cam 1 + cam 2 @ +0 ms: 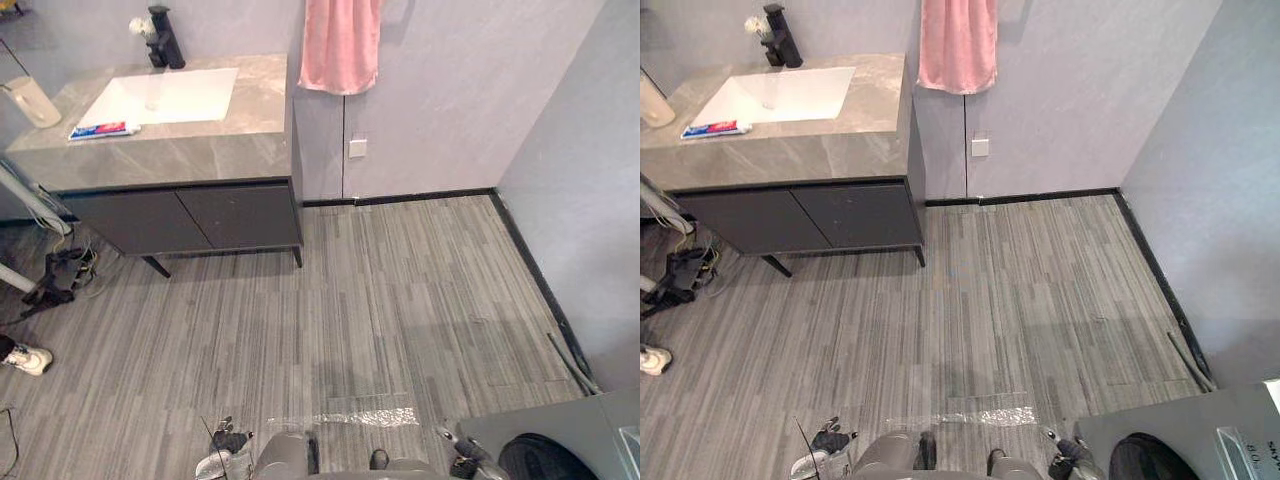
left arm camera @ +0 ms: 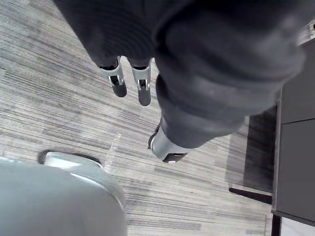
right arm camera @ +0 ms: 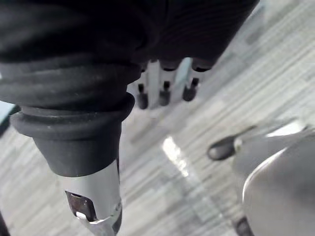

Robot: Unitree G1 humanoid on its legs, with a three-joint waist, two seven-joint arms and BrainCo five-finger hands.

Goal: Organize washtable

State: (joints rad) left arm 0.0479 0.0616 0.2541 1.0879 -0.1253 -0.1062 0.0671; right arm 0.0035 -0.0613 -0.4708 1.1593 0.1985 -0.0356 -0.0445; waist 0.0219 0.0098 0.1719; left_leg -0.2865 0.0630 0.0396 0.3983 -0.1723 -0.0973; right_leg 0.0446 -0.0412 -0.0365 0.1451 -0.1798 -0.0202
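The table (image 1: 180, 155) stands well away from the robot, up ahead and off to its left against the far wall, with a broad stretch of grey, wood-grained plank floor (image 1: 400, 290) between them. Both hands hang low by the robot's sides. The left hand (image 2: 117, 81) has its fingers straight and loosely spread, pointing down at the floor and holding nothing. The right hand (image 3: 164, 91) is the same, with slack fingers side by side, the thumb apart from them, and nothing in it. The table lies on the left side, so I judge the left hand nearer to it, though neither could reach it from here; closing that gap has to come first. The top is a smooth stone-look slab, grey and mottled, over matte dark cabinet doors (image 1: 190, 215). A white rectangular basin (image 1: 165, 97) is sunk into it, with a black tap (image 1: 165, 38) behind. A toothpaste tube (image 1: 102, 130), flat with red and blue on it, lies just beside the basin's near left corner, its long axis running roughly along the table's front edge. A pale, tapered cup (image 1: 32, 101) sits at the far left end. A soft pink towel (image 1: 340, 45) hangs on the wall just right of the table.
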